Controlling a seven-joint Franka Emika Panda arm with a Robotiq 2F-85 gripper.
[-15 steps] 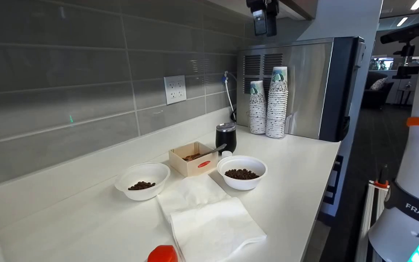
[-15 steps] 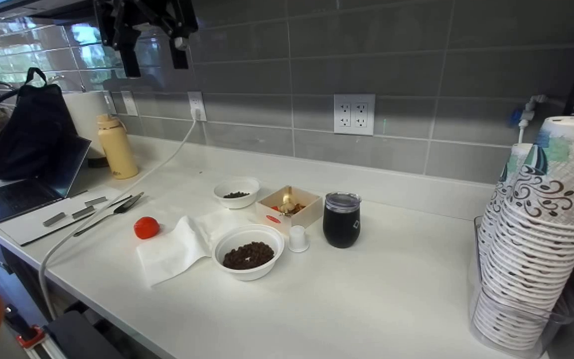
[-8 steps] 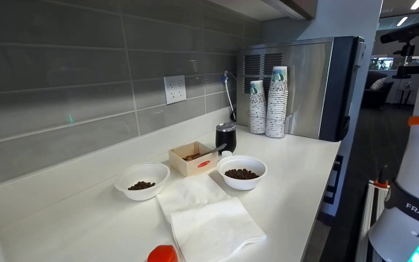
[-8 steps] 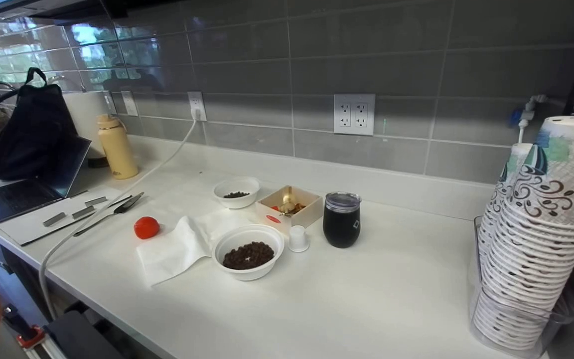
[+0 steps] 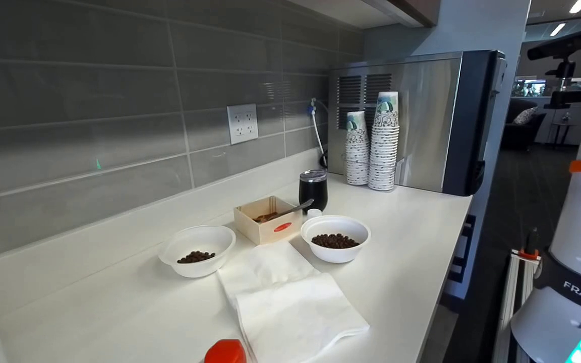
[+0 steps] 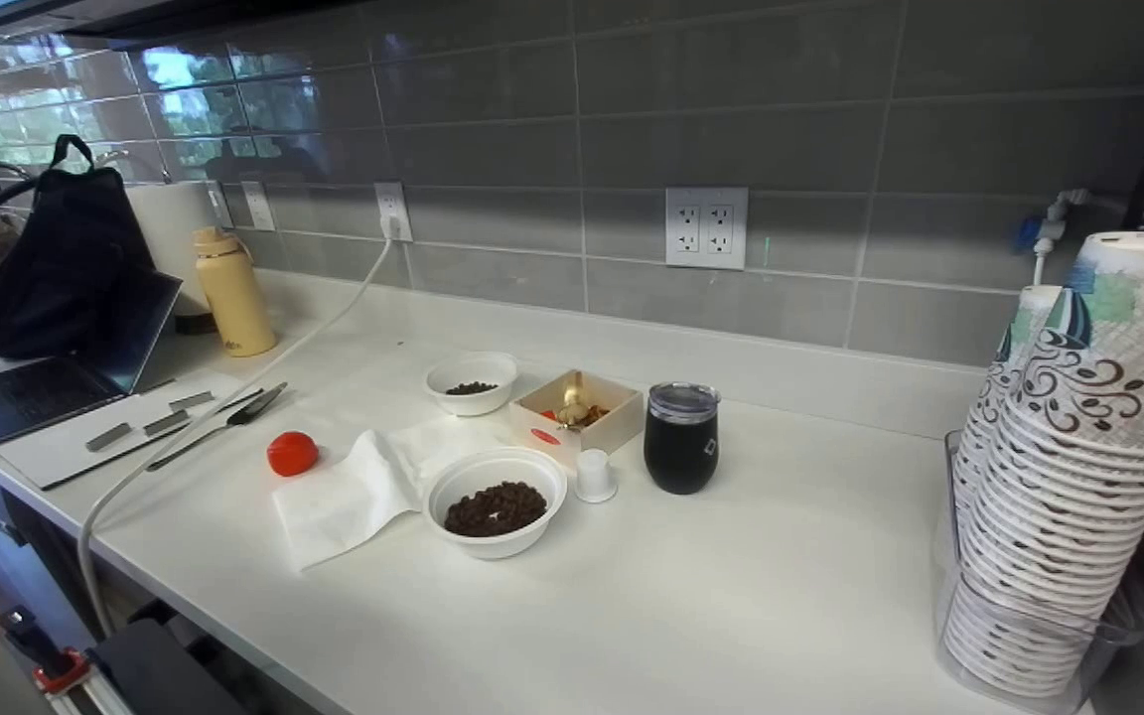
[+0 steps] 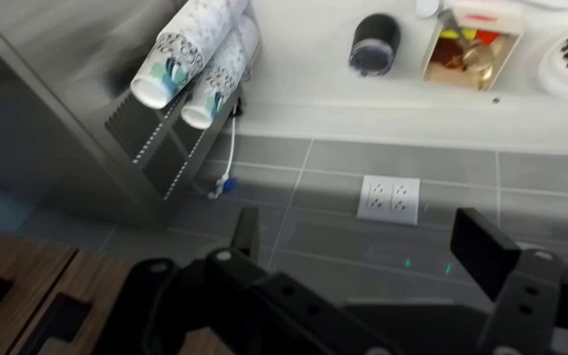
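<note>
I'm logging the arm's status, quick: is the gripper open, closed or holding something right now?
Gripper: open, its jaws wide apart in the wrist view, with nothing held between them.

wrist view | gripper (image 7: 359, 231): cropped below | bowl (image 7: 566, 83): cropped right

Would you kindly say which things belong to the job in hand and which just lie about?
Likely the job's: open, empty gripper, and, grouped together, wooden box, spoon, black tumbler, white bowls.
Probably lying about: backpack, laptop, yellow bottle, stacked cups.
</note>
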